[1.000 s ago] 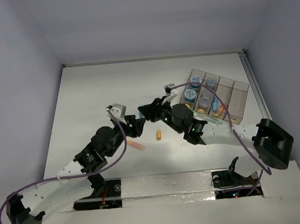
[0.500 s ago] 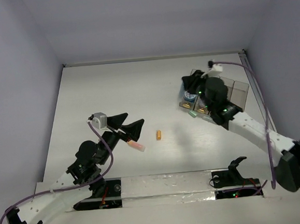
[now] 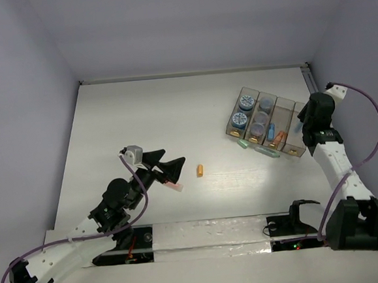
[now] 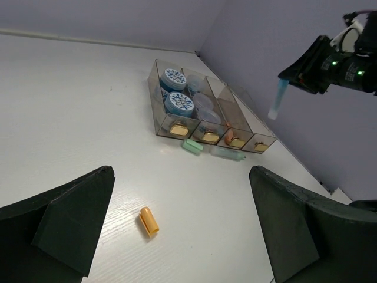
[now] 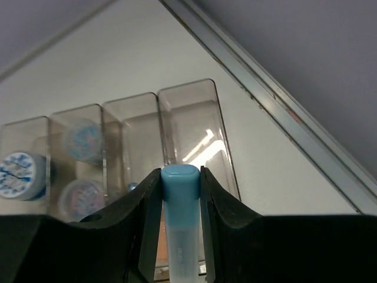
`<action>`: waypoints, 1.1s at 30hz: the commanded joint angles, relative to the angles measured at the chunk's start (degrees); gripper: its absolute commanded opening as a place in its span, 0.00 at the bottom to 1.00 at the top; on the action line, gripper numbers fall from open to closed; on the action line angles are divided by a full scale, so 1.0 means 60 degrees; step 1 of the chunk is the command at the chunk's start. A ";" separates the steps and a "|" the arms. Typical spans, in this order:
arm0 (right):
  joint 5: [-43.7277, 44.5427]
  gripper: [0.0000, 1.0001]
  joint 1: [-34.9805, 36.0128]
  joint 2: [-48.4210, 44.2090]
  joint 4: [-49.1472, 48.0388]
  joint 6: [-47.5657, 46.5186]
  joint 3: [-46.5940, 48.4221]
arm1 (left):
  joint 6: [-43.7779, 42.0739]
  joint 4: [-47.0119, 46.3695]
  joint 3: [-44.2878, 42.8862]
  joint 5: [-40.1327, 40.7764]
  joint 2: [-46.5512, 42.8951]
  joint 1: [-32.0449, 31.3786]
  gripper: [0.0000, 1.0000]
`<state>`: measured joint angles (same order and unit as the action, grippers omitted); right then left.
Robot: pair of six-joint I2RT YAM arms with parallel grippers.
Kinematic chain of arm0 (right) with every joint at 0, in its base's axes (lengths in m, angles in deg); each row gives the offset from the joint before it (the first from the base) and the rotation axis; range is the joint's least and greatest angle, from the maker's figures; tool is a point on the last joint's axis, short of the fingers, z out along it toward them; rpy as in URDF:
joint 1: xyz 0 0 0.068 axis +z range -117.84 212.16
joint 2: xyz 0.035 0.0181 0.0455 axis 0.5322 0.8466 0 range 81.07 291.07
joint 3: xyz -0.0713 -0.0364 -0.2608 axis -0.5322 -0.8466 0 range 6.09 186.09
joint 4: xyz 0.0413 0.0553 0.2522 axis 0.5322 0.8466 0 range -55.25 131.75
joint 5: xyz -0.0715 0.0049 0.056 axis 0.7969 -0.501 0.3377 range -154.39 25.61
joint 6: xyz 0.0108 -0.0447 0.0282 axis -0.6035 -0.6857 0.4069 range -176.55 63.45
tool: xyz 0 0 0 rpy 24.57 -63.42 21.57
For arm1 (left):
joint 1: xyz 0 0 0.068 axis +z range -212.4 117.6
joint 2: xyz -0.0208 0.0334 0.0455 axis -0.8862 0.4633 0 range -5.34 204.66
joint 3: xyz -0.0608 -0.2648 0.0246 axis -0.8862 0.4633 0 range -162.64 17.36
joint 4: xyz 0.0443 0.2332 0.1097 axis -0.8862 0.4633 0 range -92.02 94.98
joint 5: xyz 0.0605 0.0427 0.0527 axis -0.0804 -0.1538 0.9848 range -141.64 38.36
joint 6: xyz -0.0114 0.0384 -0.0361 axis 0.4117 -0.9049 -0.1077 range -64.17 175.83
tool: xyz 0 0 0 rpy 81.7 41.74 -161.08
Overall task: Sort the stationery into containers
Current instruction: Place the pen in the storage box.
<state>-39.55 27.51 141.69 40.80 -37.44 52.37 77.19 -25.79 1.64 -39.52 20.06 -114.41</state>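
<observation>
Right wrist: my right pincer (image 5: 179, 177) grips a blue stick (image 5: 179, 236) near the box (image 5: 188, 118).
Left wrist: my left pincer (image 4: 181, 174) stands wide open.

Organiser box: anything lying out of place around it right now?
Yes. Two pale green sticks lie on the table just outside the near end of the organiser box, not in any compartment. An orange stick also lies loose mid-table.

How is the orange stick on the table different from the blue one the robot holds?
The orange stick lies flat on the table; the blue stick is held in the air by the right jaws. The orange stick is short and stubby; the blue stick looks longer, slimmer. Both are outside the box.
</observation>
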 commanded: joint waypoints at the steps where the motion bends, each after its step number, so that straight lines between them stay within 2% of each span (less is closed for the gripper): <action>1: 0.0035 0.00 -0.0338 0.0661 0.0194 -0.0519 0.0225 | 0.0101 -0.0199 -0.0016 -0.0116 -0.0308 0.0026 0.99; 12: 0.0460 0.00 -0.0339 0.2860 0.0399 -0.0901 0.0533 | 0.0087 -0.0037 0.0043 0.0221 -0.0705 -0.0061 0.99; 14: 0.0460 0.09 -0.0339 0.2977 0.0341 -0.0871 0.0562 | 0.0086 -0.0038 0.0043 0.0221 -0.0646 -0.0062 0.99; 16: 0.0401 0.25 -0.0339 0.3139 0.0428 -0.0813 0.0635 | 0.0072 -0.0052 0.0043 0.0265 -0.0631 -0.0062 0.99; 17: 0.0430 0.39 -0.0339 0.3182 0.0486 -0.0784 0.0708 | 0.0072 -0.0052 0.0043 0.0280 -0.0617 -0.0062 0.99; 20: 0.0343 0.61 -0.0339 0.3023 0.0647 -0.0667 0.0782 | 0.0087 -0.0067 0.0043 0.0338 -0.0529 -0.0062 0.99; 22: -0.0416 0.69 -0.0339 0.2571 0.0648 -0.0521 0.0681 | 0.0087 -0.0081 0.0043 0.0397 -0.0485 -0.0062 0.99; 24: -0.1031 0.72 -0.0339 0.2159 0.0590 -0.0432 0.0433 | 0.0116 -0.0052 0.0014 0.0586 -0.0339 -0.0062 0.99; 28: -0.1793 0.76 0.0566 0.1119 0.0340 -0.0388 0.0007 | 0.0277 0.0036 -0.0030 0.1012 -0.0061 -0.0062 0.99; 31: -0.2438 0.76 0.2161 0.0606 0.0195 -0.0592 -0.0227 | 0.0335 0.0036 -0.0030 0.1334 0.0174 -0.0062 0.99; 33: -0.3416 0.74 0.3436 0.0429 0.0077 -0.0884 -0.0301 | 0.0438 0.0123 -0.0045 0.1713 0.0175 -0.0062 0.99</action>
<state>-50.10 39.75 145.56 43.51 -40.45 52.04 78.68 -24.09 1.77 -33.25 21.05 -114.48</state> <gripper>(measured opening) 0.757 0.989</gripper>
